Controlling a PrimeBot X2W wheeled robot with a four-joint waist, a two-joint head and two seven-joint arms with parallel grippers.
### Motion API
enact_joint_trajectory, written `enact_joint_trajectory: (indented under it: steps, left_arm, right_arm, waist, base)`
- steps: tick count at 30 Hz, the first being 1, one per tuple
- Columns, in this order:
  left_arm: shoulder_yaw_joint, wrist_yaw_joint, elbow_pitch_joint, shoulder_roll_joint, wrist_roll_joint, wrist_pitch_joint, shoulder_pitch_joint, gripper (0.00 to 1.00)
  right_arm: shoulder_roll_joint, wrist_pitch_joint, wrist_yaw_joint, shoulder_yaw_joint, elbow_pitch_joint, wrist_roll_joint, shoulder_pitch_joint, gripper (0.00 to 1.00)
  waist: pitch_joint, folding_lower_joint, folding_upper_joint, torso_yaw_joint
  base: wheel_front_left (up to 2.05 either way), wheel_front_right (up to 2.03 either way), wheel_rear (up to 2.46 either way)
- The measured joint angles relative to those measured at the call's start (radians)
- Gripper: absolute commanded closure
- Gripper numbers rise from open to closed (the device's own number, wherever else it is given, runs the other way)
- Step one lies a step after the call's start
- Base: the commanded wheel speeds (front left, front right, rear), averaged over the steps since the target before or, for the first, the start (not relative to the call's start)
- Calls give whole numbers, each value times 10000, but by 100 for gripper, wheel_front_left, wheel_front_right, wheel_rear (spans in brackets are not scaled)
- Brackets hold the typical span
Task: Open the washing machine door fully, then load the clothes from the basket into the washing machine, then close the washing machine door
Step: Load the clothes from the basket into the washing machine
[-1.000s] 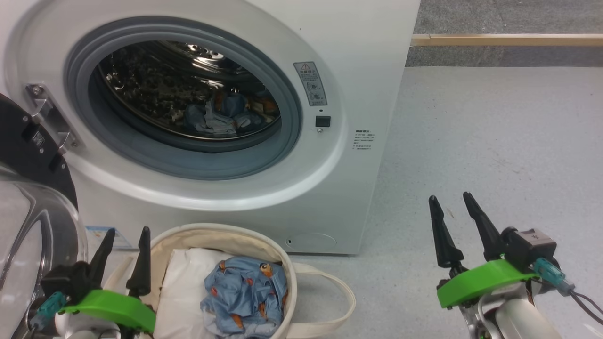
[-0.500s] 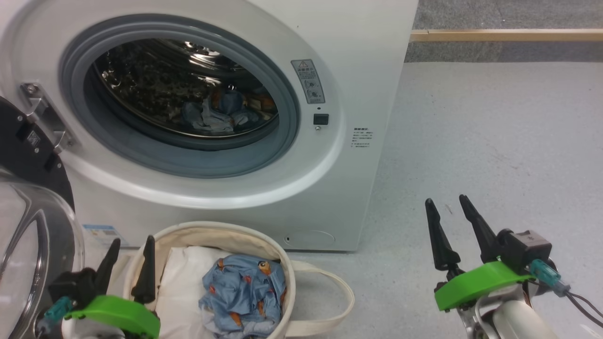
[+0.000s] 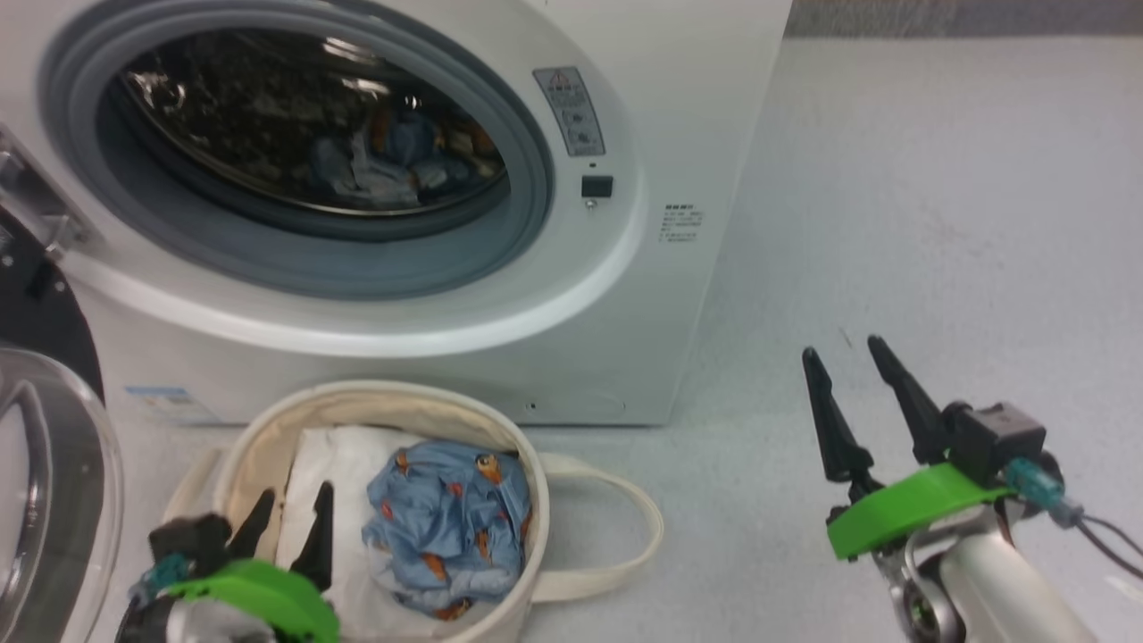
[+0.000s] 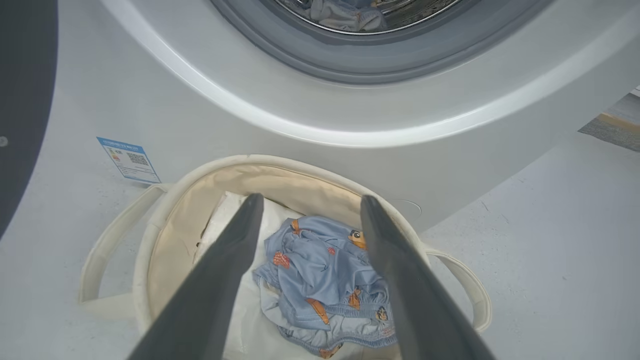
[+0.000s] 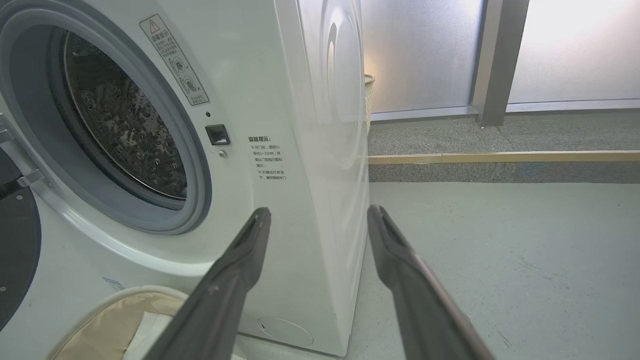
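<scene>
The wide-open left hand (image 4: 311, 200) is hovering above light-blue printed clothes (image 4: 320, 270) in the round cream canvas basket (image 4: 165, 235), likely risking pinching white padding (image 3: 339, 451) too.

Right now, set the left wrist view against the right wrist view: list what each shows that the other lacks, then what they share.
Left wrist view, not the right: the open left pincer aimed at the blue clothes in the basket. Right wrist view, not the left: the open right pincer, a warning sticker, the black latch socket. Both: the washing machine, its grey ring, the washing machine door's dark rim, the basket's rim.
</scene>
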Motion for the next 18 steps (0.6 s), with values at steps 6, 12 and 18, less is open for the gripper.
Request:
enact_joint_trajectory:
  steps: [6,12,18]
  left_arm:
    - [-700,0,1112,-59,-454,0,-1099,0]
    - [-1636,0,2086,-190,-1041,0,-2008,0]
    - [-2732,0,2798,-219,-1680,0,-3262,0]
  right_arm:
    - [-161,0,0,0,27,-4,-636,0]
    - [-236,0,0,-6,-27,-96,-1146,0]
    - [-430,0,0,-44,-211,-364,-1855,0]
  waist:
    - [839,1,0,-33]
    - [1663,2,0,-38]
    - [2760,2,0,-41]
  base:
    - [0,0,0]
    - [0,0,0]
    - [0,0,0]
